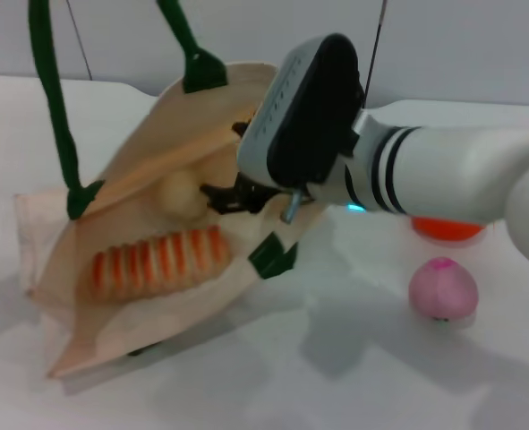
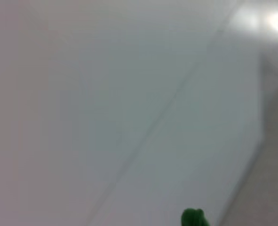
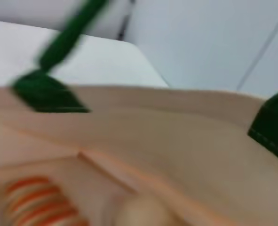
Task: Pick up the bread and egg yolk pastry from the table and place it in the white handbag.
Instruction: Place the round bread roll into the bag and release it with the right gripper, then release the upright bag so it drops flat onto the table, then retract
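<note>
The white handbag [image 1: 112,193] stands on the table with its mouth held wide, and its green rope handles [image 1: 49,98] run up out of the head view. The striped bread [image 1: 157,260] lies inside the bag. The egg yolk pastry [image 1: 179,193] sits inside the bag just above the bread. My right gripper [image 1: 228,163] is at the bag's mouth, open, with its fingertips just right of the pastry. The right wrist view shows the bag's inside [image 3: 176,150], the bread [image 3: 35,202] and the pastry [image 3: 141,212]. My left gripper is out of view; the left wrist view shows only a bit of green rope [image 2: 193,218].
A pink ball [image 1: 443,288] lies on the white table [image 1: 336,358] to the right of the bag. An orange ball [image 1: 447,229] sits behind it, mostly hidden by my right arm [image 1: 443,175].
</note>
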`<state>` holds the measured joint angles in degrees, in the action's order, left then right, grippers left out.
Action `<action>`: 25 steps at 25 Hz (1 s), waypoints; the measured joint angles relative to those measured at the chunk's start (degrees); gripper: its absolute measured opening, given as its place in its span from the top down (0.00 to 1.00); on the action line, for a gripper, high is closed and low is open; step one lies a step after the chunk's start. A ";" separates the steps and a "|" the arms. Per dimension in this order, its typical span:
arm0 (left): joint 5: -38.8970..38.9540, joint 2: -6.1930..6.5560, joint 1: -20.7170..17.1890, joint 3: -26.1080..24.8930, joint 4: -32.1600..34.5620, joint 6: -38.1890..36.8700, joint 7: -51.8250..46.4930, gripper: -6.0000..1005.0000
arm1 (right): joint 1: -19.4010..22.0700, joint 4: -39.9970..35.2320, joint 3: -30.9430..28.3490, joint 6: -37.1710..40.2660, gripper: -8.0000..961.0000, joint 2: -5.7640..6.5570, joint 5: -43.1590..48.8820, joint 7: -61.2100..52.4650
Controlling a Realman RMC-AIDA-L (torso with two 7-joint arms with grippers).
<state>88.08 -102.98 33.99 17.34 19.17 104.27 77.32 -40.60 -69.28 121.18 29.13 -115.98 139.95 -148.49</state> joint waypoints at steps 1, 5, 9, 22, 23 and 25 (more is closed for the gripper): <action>0.01 0.02 -0.26 -0.01 -0.02 -1.52 0.46 0.87 | 1.49 -2.22 -0.40 1.62 0.07 0.02 0.03 1.29; -0.43 0.01 -0.85 0.11 -0.26 -7.70 2.00 0.87 | 8.33 -9.74 -3.62 5.35 0.07 0.10 0.11 5.61; -3.06 -0.47 -0.90 0.72 -0.39 -15.61 4.05 0.87 | 14.28 -15.20 -7.81 6.12 0.07 0.11 0.29 7.66; -8.31 -11.19 2.68 -1.91 -0.59 -44.12 37.85 0.74 | 19.35 -8.84 -10.14 -17.29 0.08 -0.13 -6.18 8.04; -6.76 -12.15 2.63 -2.54 -0.86 -44.88 41.67 0.71 | 19.35 -6.45 -9.12 -22.25 0.08 -0.13 -8.16 8.03; -1.43 -13.28 2.33 -3.93 -3.88 -44.86 51.93 0.62 | 19.21 -1.11 -6.24 -33.10 0.08 -0.13 -11.97 8.00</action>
<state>86.64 -116.26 36.32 13.41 15.29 59.42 129.25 -21.39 -70.39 114.93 -3.97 -116.12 127.98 -140.50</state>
